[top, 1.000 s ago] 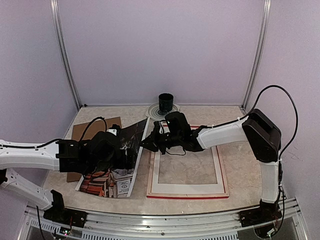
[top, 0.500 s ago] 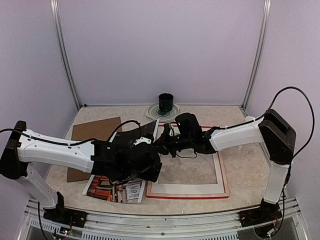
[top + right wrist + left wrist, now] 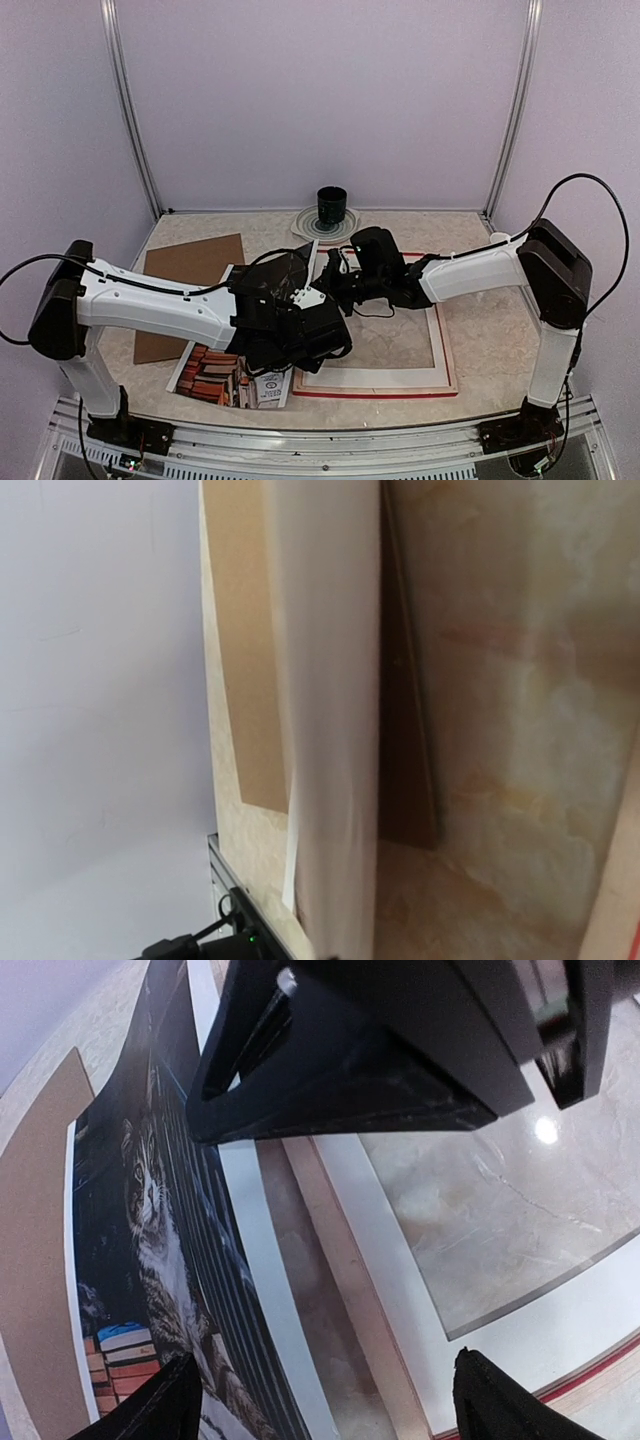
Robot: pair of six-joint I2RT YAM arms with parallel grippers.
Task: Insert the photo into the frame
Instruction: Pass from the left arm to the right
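The photo (image 3: 215, 370), a cat print with stacked books, lies left of the frame (image 3: 400, 392) with its far right corner raised. My right gripper (image 3: 326, 283) is shut on the photo's right edge; the right wrist view shows the print's white back (image 3: 330, 730) edge-on. The frame lies flat, red edge at the front, with a white mat (image 3: 375, 378) inside it. My left gripper (image 3: 318, 345) hovers open over the gap between the photo (image 3: 150, 1190) and the frame's pale strip (image 3: 370, 1320), with nothing between its fingertips (image 3: 150, 1410).
A brown cardboard board (image 3: 185, 265) lies at the back left, partly under the photo. A black cup (image 3: 332, 205) stands on a plate (image 3: 308, 225) at the back centre. The right arm's black housing (image 3: 400, 1040) hangs just above my left gripper.
My left arm has swung right across the photo to the frame's left edge, and its jaws have narrowed slightly. The right gripper shifted a little to the right, still holding the raised right edge.
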